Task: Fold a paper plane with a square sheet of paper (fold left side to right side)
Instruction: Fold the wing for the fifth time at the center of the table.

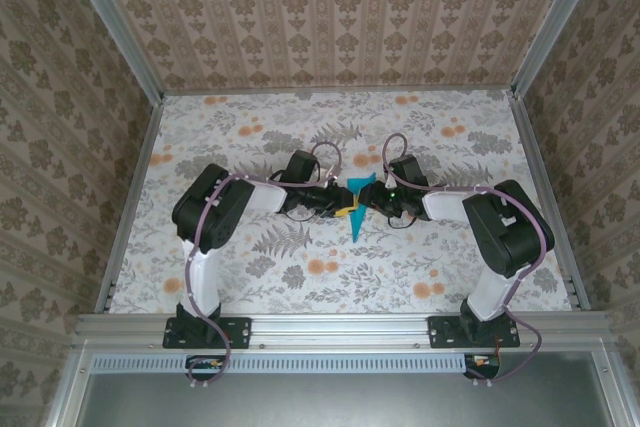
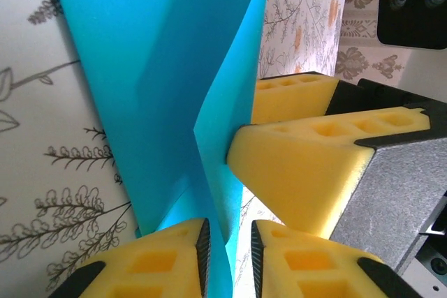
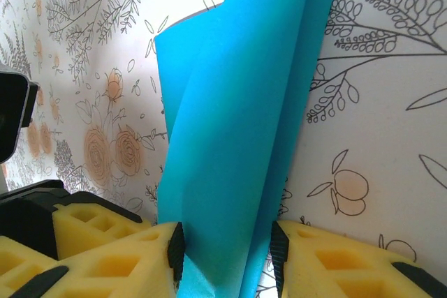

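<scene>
Paper plane [image 1: 357, 210]: turquoise, being held at table [image 1: 250, 127] centre, nose toward 6 o'clock. Right gripper [image 3: 223, 242], at 3 o'clock: being pressed closed on its folds. Left gripper [image 2: 227, 232], at 9 o'clock: jaws being held slightly apart around one flap.

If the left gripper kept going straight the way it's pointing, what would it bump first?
The blue paper, which stands between the left gripper's fingertips. Just behind it, slightly to the side, are the right gripper's yellow fingers, probably next, though depth is unclear.

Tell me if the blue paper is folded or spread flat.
Folded: the paper shows overlapping creased layers up close and a narrow pointed shape from above.
</scene>
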